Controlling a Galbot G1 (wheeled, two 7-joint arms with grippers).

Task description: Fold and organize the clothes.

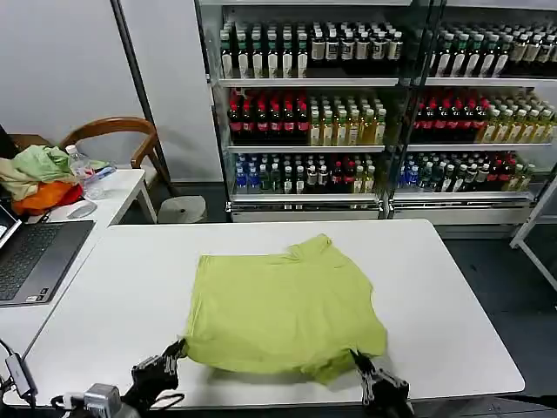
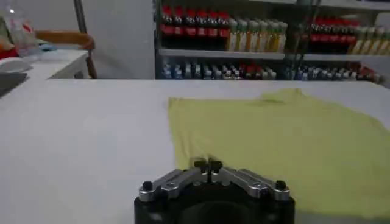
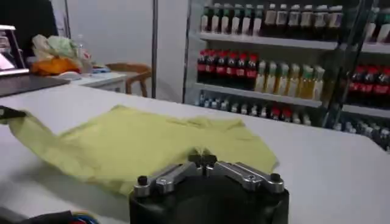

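The clothes, one lime yellow-green T-shirt (image 1: 283,313), lie on the white table (image 1: 452,296) with the collar toward the right side. My left gripper (image 1: 174,353) is shut on the shirt's near left corner. In the left wrist view its fingertips (image 2: 208,164) meet at the edge of the fabric (image 2: 286,134). At the near right corner my right gripper (image 1: 359,359) is shut on the cloth, and its fingertips (image 3: 202,160) pinch the fabric (image 3: 134,143). The near edge hangs slightly above the table between the two grippers. The right wrist view shows the left gripper (image 3: 7,112) holding the near left corner.
A side table on the left carries a laptop (image 1: 35,257), a heap of pale green and orange garments (image 1: 39,178) and a bottle (image 1: 80,165). A wooden chair (image 1: 122,131) and a round stool (image 1: 181,209) stand behind. Drink shelves (image 1: 348,113) line the back.
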